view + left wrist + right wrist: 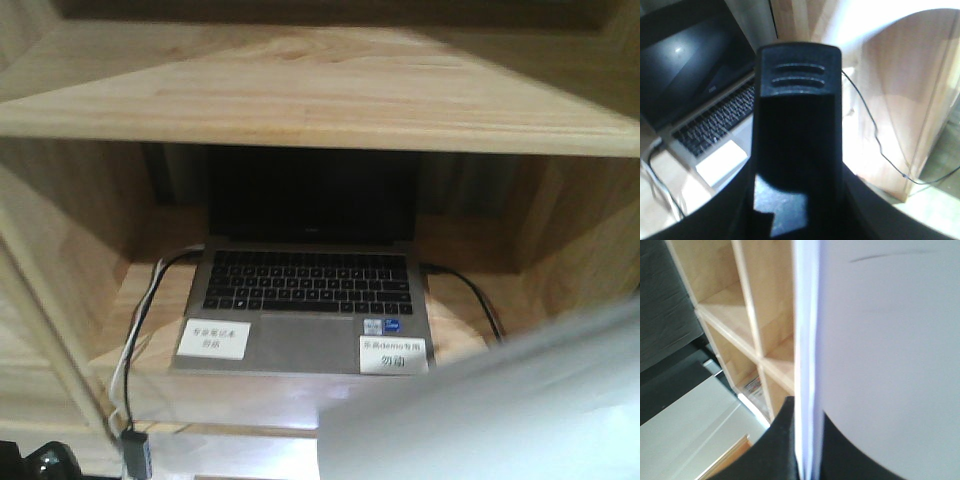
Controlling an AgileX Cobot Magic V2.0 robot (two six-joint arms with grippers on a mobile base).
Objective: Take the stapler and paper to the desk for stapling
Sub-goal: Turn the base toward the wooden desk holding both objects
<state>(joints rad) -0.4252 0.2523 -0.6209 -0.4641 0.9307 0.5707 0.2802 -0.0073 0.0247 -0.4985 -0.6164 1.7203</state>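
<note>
Right claw: I am pinching the paper edge-on, sheets rising away.
Left claw: I am clamping the stapler.

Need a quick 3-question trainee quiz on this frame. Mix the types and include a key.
1. True or false: the laptop has its lid shut.
2. Multiple choice: what is clamped in the right gripper? A) a mug B) the paper C) a book
3. Fill in: the laptop's palm rest carries ___ white labels.

Key: 1 false, the screen stands open behind the keyboard. 2 B, the sheets' edge runs between the two black fingers. 3 two, one at each front corner.
</note>
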